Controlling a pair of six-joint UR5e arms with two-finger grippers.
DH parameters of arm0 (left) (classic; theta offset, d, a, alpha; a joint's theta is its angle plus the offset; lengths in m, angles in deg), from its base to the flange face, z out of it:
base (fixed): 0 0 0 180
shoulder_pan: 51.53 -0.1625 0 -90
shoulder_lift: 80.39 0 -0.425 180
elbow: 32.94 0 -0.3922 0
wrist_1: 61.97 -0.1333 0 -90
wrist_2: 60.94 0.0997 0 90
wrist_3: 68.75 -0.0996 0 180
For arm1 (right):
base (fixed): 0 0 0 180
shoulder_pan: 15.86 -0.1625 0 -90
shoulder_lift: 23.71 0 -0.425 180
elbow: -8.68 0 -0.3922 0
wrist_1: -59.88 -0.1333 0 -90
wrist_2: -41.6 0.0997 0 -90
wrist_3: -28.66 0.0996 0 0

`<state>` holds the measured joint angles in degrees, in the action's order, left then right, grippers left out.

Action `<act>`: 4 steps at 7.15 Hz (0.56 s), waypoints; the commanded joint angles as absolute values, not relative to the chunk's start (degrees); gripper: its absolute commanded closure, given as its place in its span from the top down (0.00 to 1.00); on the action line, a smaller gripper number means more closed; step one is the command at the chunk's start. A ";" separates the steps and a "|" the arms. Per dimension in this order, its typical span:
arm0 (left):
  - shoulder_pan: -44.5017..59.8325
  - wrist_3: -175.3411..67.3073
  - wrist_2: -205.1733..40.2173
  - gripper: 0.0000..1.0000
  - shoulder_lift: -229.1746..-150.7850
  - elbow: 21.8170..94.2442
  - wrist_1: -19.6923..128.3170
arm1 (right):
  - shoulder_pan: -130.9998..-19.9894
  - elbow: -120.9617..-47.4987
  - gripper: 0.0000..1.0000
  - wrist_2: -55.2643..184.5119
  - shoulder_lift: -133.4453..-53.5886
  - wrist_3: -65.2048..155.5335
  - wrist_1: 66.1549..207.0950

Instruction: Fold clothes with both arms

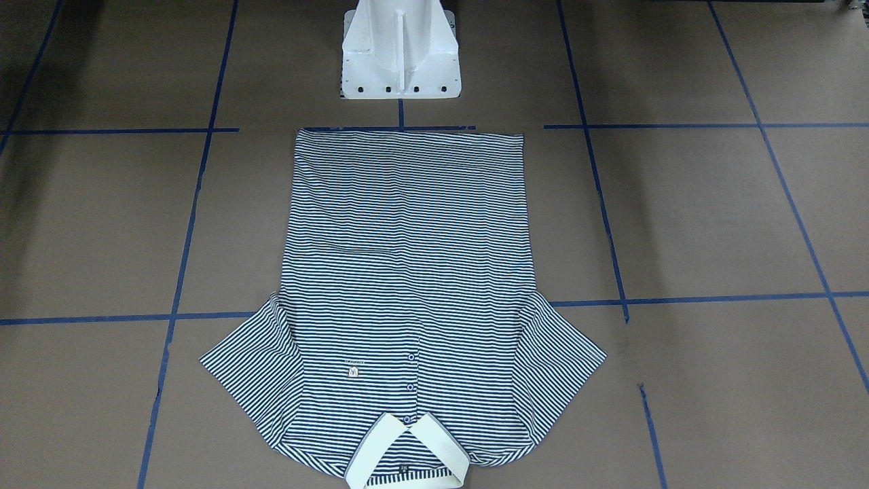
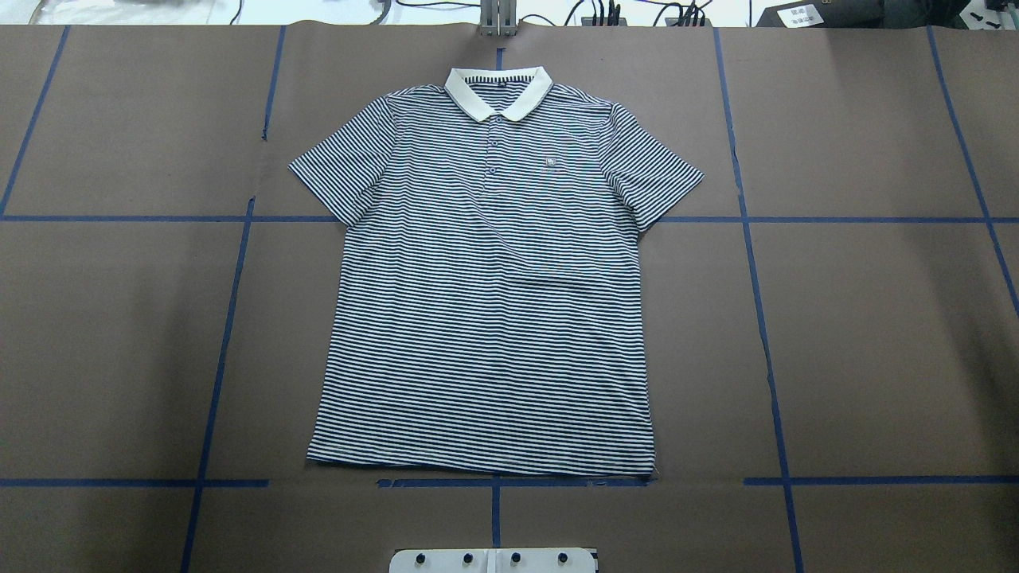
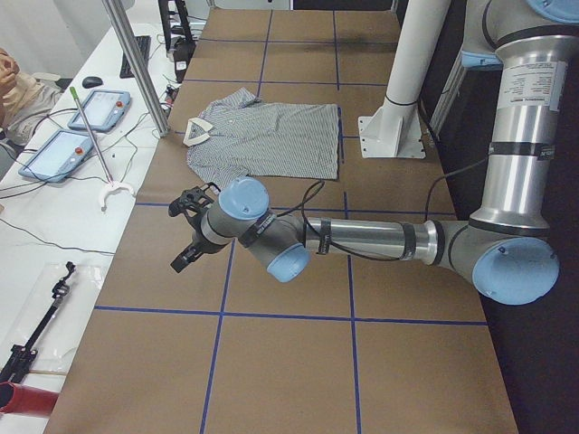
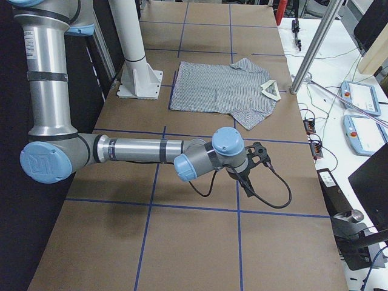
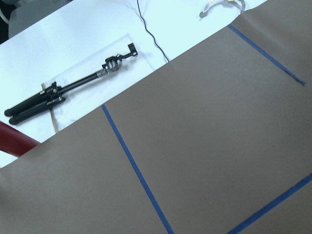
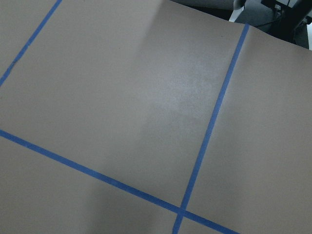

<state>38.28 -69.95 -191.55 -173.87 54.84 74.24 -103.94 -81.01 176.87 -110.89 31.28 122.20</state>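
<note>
Left claw (image 3: 182, 259) and right claw (image 4: 244, 179) are hovering above bench (image 2: 876, 318), spread or pressed unclear; polo shirt (image 2: 486, 278) is lying flat well beyond both, likely soft, light, sleeve edges looking grippable.

Brown table (image 2: 876, 334), blue tape grid (image 2: 876, 220), white side bench (image 3: 45, 217)

Table (image 2: 876, 334): we see it bare left and right of the shirt (image 2: 486, 302).
Pedestal base (image 2: 493, 561): bottom centre, near hem.
Post (image 2: 497, 17): top centre, perhaps close to collar.

Soft knit cloth polo shirt (image 2: 486, 302); matt paper-covered table (image 2: 876, 318); glossy painted-metal pedestal (image 1: 400, 47).
</note>
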 commanded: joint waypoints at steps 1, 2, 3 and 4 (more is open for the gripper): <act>37.51 -61.75 -194.42 1.00 -174.43 54.34 76.20 | -93.78 -80.97 0.99 175.21 -105.12 53.60 117.22; 36.98 -59.54 -195.41 1.00 -174.43 54.60 76.46 | -87.03 -80.97 0.99 168.93 -102.14 67.11 112.57; 36.45 -59.35 -195.42 1.00 -174.43 54.43 77.77 | -78.35 -80.28 0.95 160.17 -97.84 79.25 109.91; 36.45 -59.34 -195.42 1.00 -174.43 54.51 78.04 | -71.57 -77.05 0.81 151.20 -92.41 86.16 109.98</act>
